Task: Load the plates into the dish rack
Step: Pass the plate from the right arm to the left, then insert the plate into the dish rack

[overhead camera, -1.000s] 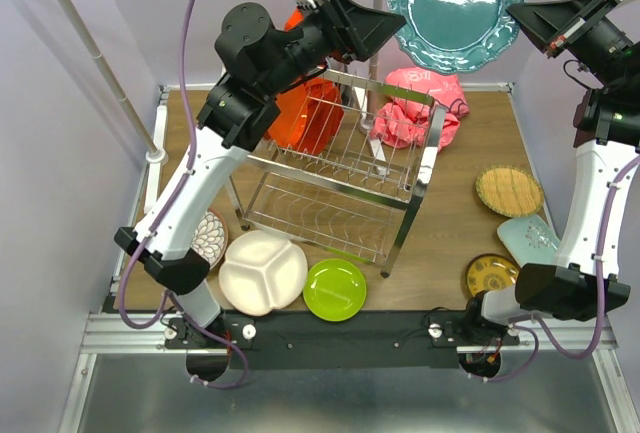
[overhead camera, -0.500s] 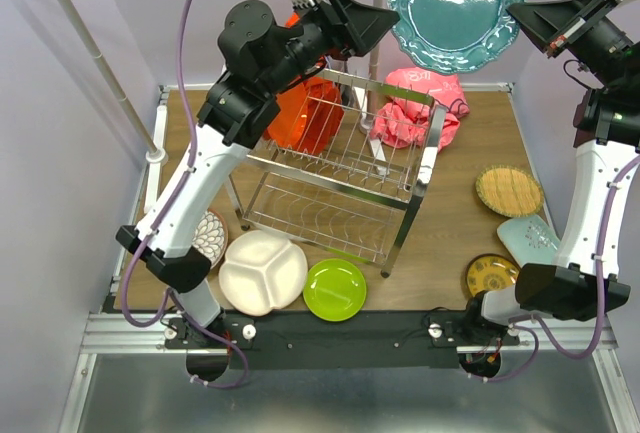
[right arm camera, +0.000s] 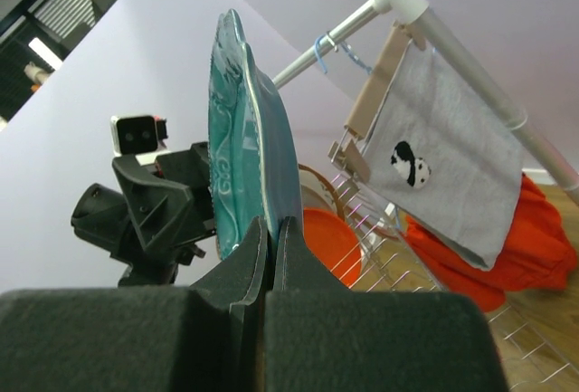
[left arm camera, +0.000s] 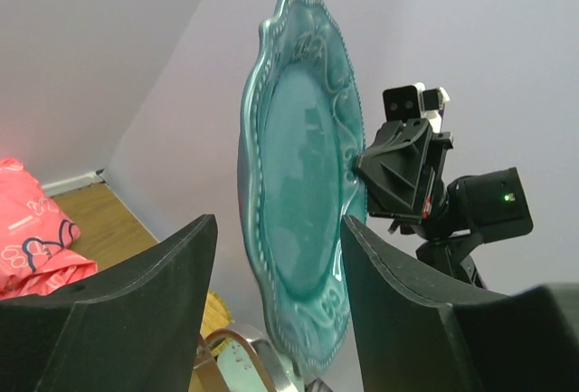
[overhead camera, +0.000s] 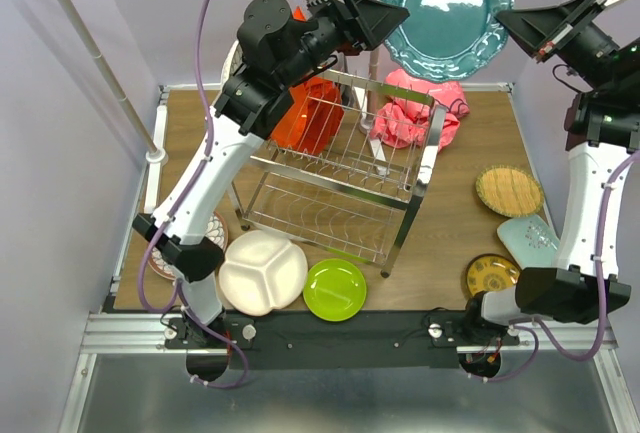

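in front of the dish rack (overhead camera: 340,168), a white divided plate (overhead camera: 262,271) and a lime green plate (overhead camera: 335,289) lie flat on the table (overhead camera: 455,243); an orange plate (overhead camera: 305,118) shows at the rack's far left corner; above and beyond the rack, the right gripper (overhead camera: 505,20) pinches the rim of an upright teal plate (overhead camera: 448,3); the left gripper (overhead camera: 392,15) stands spread around its opposite edge

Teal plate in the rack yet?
Out. The right gripper holds the teal plate on edge in the air, clear of the rack.
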You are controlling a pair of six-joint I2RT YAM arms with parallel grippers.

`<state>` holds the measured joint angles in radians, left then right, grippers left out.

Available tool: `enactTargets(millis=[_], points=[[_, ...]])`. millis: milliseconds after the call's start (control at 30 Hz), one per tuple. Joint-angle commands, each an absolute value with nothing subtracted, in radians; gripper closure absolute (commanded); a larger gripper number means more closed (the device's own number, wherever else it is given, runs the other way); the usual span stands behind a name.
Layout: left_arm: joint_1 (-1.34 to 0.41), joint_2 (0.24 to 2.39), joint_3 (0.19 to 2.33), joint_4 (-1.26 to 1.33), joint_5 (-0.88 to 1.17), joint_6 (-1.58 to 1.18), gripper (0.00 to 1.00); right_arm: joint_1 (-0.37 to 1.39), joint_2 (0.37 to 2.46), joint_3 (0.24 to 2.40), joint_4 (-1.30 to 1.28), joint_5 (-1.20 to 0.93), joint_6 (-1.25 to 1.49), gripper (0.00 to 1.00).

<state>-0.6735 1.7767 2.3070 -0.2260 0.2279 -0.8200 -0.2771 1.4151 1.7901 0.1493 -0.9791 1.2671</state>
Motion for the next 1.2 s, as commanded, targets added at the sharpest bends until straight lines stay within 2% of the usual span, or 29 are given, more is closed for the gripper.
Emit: enactTargets(millis=[0,100,200,233,333,467,500,533,600,633,733,933,1167], points=[[-0.676,1.795,2.352,-0.216,0.252,-0.836,0.36,-0.23,1.35,1.763,0.247,-0.953,1.299,0.99],[-0.676,1.79,2.35,-0.216,0.253,-0.83,0.45,-0.222,1.344,1.75,0.249,-0.957,1.289,0.99],[-0.676,1.773,2.339,-0.219,0.253,-0.818,0.58,-0.222,1.347,1.746,0.256,-0.96,1.284,0.99],[-0.675,1.769,2.338,-0.221,0.253,-0.813,0.71,-0.222,1.348,1.744,0.259,-0.962,1.282,0.99],[-0.676,1.752,2.327,-0.233,0.252,-0.792,1.0,-0.221,1.354,1.741,0.265,-0.962,1.278,0.99],[-0.676,1.706,2.3,-0.223,0.25,-0.726,1.0,-0.221,1.355,1.73,0.261,-0.96,1.259,0.99],[-0.676,1.694,2.29,-0.216,0.252,-0.709,1.0,-0.221,1.353,1.727,0.262,-0.96,1.246,0.94],[-0.676,1.681,2.281,-0.213,0.249,-0.677,1.0,-0.221,1.353,1.723,0.261,-0.962,1.238,0.78],[-0.675,1.638,2.247,-0.196,0.23,-0.644,1.0,-0.221,1.351,1.72,0.261,-0.969,1.204,0.64],[-0.672,1.623,2.235,-0.192,0.226,-0.618,1.0,-0.221,1.35,1.715,0.261,-0.974,1.192,0.53],[-0.667,1.562,2.188,-0.175,0.192,-0.591,1.0,-0.221,1.345,1.709,0.264,-0.997,1.132,0.37],[-0.644,1.444,2.108,-0.169,0.132,-0.563,1.0,-0.222,1.316,1.668,0.262,-1.048,0.999,0.19],[-0.63,1.298,2.043,-0.222,0.008,-0.489,1.0,-0.242,1.279,1.641,0.232,-1.058,0.884,0.15]])
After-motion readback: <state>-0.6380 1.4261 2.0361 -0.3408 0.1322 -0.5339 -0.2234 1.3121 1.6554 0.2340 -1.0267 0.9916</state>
